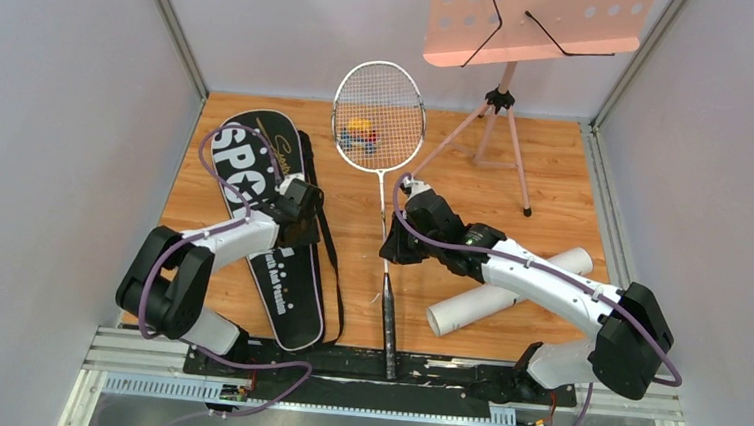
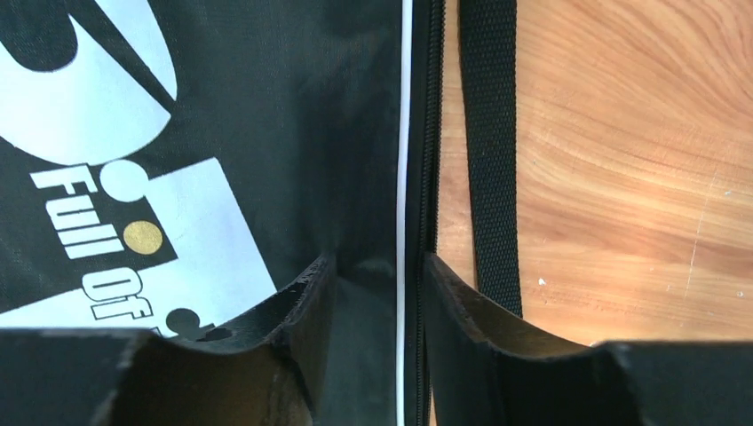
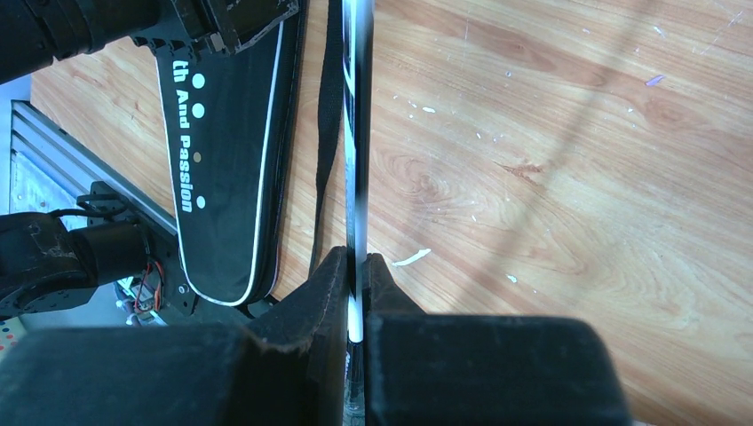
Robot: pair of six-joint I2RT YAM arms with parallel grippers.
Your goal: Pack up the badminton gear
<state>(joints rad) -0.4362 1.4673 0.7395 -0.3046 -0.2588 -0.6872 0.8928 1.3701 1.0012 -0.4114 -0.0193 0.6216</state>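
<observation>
Right gripper (image 3: 355,266) pinches the racket (image 3: 357,133) by its shaft; left gripper (image 2: 377,275) stands half apart.
The left fingers straddle the black bag (image 2: 266,89) at its zipper edge; the racket lies just right of the black bag, the white tube (image 1: 508,292) further right.

**Your wooden worktop (image 1: 557,165) and the things that it carries**

On the left side you see the long black bag (image 1: 291,307) lying flat, with its strap (image 1: 333,280) lying on the wood just beside it. Down the middle runs the racket (image 1: 389,329), its head at the far side and its handle reaching over the near edge. You cannot tell whether it rests fully on the wood. Through its strings you see the small toy car (image 1: 359,132). The white tube (image 1: 472,305) lies slanted at the right. The pink music stand (image 1: 499,131) stands at the far right on its three legs.
</observation>
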